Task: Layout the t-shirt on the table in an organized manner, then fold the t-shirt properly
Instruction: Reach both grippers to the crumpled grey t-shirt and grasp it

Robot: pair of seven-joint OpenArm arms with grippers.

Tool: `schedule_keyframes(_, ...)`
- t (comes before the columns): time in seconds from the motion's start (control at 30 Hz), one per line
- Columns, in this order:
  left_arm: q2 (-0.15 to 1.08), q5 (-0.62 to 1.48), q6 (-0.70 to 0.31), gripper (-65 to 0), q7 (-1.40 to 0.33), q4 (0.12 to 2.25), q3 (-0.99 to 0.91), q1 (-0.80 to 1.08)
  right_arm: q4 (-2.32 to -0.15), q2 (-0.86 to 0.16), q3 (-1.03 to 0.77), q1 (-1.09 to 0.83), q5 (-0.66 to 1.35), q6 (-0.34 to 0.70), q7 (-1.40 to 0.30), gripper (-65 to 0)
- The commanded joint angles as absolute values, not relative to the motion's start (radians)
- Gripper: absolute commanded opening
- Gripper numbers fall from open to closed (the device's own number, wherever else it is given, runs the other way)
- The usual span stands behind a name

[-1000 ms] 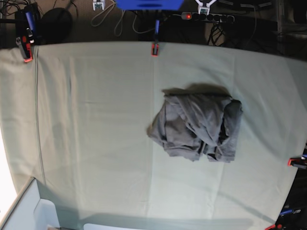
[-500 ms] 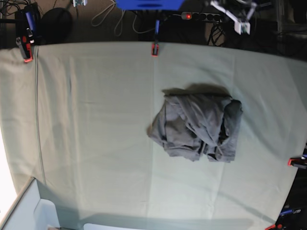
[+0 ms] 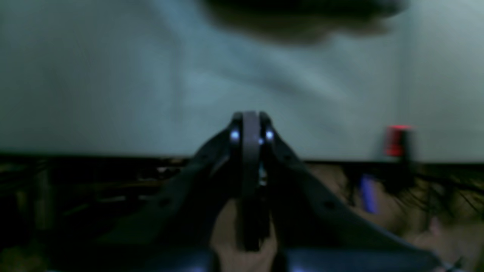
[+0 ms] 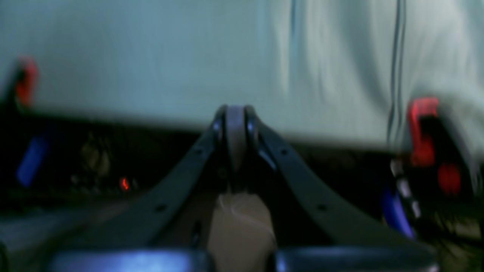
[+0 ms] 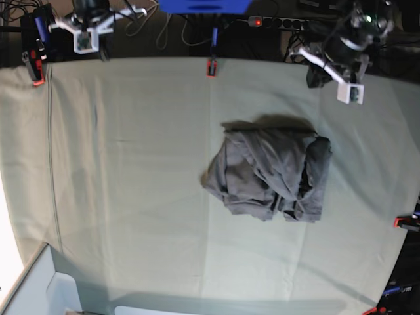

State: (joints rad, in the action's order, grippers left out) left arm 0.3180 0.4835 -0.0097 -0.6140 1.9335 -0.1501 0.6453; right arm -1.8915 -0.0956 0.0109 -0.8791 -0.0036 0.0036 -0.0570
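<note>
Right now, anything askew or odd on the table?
Only the t-shirt: it lies crumpled in a heap right of centre on the table, not spread out. The cloth cover shows creases but nothing spilled or damaged. Both arms sit at the far edge, jaws shut and empty.

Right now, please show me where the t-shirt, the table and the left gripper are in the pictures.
t-shirt (image 5: 269, 177), base view, middle of the crumpled grey heap.
table (image 5: 131, 170), base view, bare pale green cloth beside the shirt.
left gripper (image 3: 249, 126), left wrist view, tips of the shut jaws.
</note>
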Motion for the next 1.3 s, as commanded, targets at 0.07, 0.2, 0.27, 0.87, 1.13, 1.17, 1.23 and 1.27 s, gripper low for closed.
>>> schedule_keyframes(0.07, 0.295, 0.51, -0.004, -64.9, -0.74, 1.965, -0.196, 0.572, -1.985, -0.099, 0.033, -0.805, -0.004, 0.007, -0.165, -65.0)
schedule_keyframes(0.2, 0.269, 0.618, -0.005, -60.5, -0.935, 1.962, -0.268, 0.458, -2.029, -0.101, 0.068, -0.7, -0.004, 0.007, -0.363, -57.1)
schedule_keyframes(0.27, 0.254, 0.676, -0.005, -52.8, -0.987, 1.96, -0.315, 0.417, -2.029, -0.101, 0.088, -0.667, -0.004, 0.007, -0.409, -52.0)
schedule_keyframes(0.87, 0.082, 0.743, 0.004, -26.1, -1.009, 1.635, -0.452, 0.062, -2.029, -0.116, 0.217, -0.601, -0.005, 0.007, -0.43, -42.4)
schedule_keyframes(1.13, 0.091, 0.743, 0.001, -44.4, -1.004, 1.508, -0.321, -0.008, -2.028, -0.134, 0.217, -0.599, -0.005, 0.007, -0.43, -42.4)
schedule_keyframes(1.17, 0.09, 0.745, -0.001, -51.6, -1.0, 1.508, -0.318, -0.007, -2.028, -0.134, 0.216, -0.599, -0.005, 0.007, -0.43, -42.4)
schedule_keyframes(1.23, 0.09, 0.753, -0.002, -65.0, -1.006, 1.524, -0.32, -0.001, -2.028, -0.134, 0.216, -0.599, -0.005, 0.007, -0.43, -42.4)
schedule_keyframes(1.27, 0.091, 0.753, -0.002, -65.0, -1.013, 1.546, -0.32, 0.012, -2.028, -0.134, 0.216, -0.598, -0.005, 0.007, -0.43, -42.4)
